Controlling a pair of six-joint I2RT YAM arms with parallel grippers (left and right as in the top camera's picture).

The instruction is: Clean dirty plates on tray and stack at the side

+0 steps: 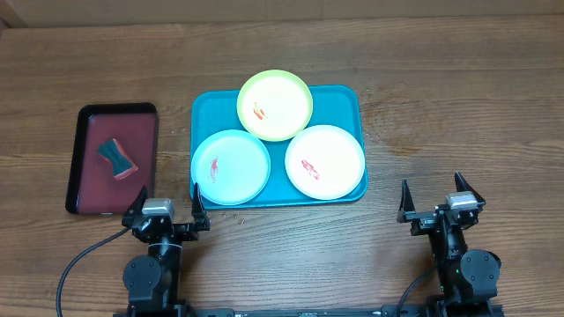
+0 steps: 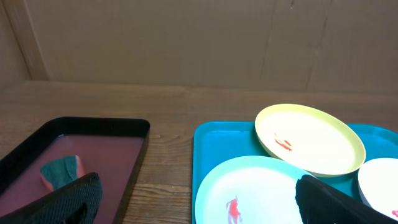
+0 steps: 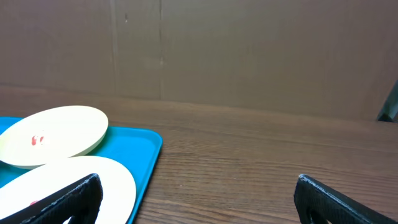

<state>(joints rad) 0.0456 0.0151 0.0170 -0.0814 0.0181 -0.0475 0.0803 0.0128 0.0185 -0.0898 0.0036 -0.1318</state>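
Note:
The turquoise tray holds three smeared plates. The yellow-green plate lies at the back, behind the light blue plate at front left and the white plate at front right. My left gripper is open and empty near the table's front edge, just in front of the tray's left corner. My right gripper is open and empty, to the right of the tray. In the left wrist view the blue plate and yellow-green plate show; in the right wrist view the white plate and tray show.
A dark red, black-rimmed tray stands left of the turquoise tray and holds a teal and pink sponge. It also shows in the left wrist view with the sponge. Bare wooden table lies right of the turquoise tray.

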